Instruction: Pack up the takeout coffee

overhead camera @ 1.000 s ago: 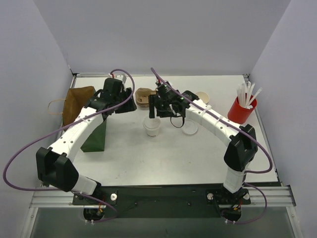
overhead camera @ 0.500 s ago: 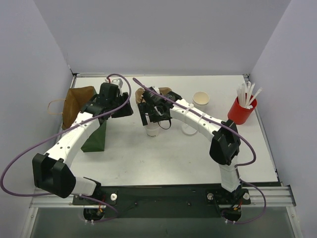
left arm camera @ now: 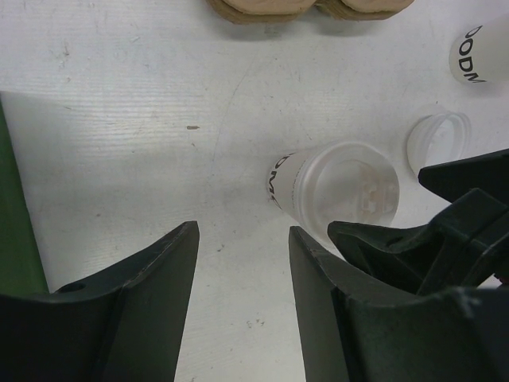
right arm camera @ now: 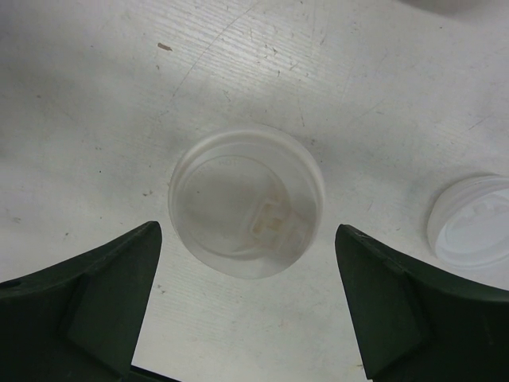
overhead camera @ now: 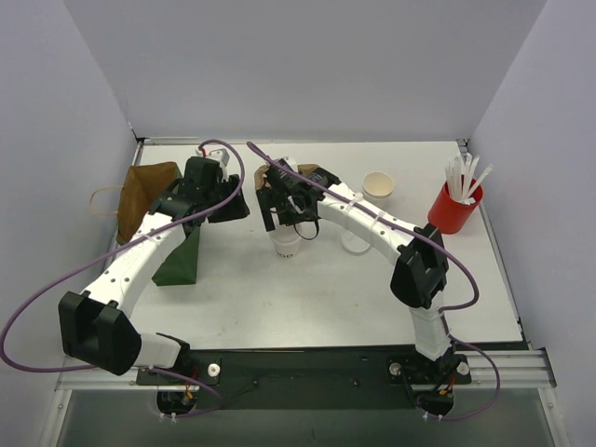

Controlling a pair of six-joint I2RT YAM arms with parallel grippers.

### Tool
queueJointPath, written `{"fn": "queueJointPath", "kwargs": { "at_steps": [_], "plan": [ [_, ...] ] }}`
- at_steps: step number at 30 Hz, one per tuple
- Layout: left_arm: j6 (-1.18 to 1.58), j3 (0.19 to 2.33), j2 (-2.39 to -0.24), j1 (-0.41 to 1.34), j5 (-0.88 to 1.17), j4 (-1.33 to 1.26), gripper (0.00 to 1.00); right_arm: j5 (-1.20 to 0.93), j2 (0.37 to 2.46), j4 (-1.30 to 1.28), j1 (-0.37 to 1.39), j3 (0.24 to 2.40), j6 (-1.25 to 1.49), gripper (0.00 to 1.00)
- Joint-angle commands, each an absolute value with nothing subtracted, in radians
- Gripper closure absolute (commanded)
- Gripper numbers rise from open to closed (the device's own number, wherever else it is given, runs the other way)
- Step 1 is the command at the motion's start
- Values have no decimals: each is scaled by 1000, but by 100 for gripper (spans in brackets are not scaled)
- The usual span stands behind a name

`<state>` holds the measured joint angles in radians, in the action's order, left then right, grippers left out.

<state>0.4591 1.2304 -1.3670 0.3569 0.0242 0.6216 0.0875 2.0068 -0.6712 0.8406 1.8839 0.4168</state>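
One white takeout cup (overhead camera: 286,242) with dark print and a whitish lid on it stands at the table's middle. It also shows in the left wrist view (left arm camera: 334,191) and the right wrist view (right arm camera: 246,199). My right gripper (overhead camera: 284,212) hangs just above it, open, with a finger on each side of the lid and not touching (right arm camera: 248,235). A second cup (overhead camera: 377,186) stands open-topped at the back right (left arm camera: 481,52). A loose lid (overhead camera: 356,242) lies beside the first cup (right arm camera: 473,231). My left gripper (overhead camera: 233,207) is open and empty, left of the cup (left arm camera: 242,263).
The brown pulp carrier (overhead camera: 289,177) sits behind the cup, partly hidden by the right arm. A paper bag (overhead camera: 144,191), green outside and brown inside, stands at the left. A red cup of white sticks (overhead camera: 453,207) stands at the right.
My right arm has swung left and now hangs over the lidded cup, uncovering the second cup. My left gripper has shifted slightly left.
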Motion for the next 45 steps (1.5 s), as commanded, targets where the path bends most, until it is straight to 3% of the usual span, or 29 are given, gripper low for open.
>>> {"fn": "queueJointPath", "kwargs": {
  "at_steps": [1, 12, 25, 38, 45],
  "plan": [
    [448, 1227, -1333, 345, 38, 575, 41, 114, 2039, -707, 853, 1919, 408, 14],
    [477, 1215, -1290, 313, -14, 561, 41, 117, 2063, -707, 864, 1910, 419, 15],
    [471, 1210, -1290, 310, -3, 560, 41, 146, 2045, -704, 862, 1885, 439, 32],
    [465, 1203, -1298, 310, 0, 554, 41, 138, 1884, -696, 825, 1789, 479, 35],
    [465, 1193, -1305, 311, 44, 540, 41, 140, 1715, -658, 767, 1605, 531, 36]
  ]
}}
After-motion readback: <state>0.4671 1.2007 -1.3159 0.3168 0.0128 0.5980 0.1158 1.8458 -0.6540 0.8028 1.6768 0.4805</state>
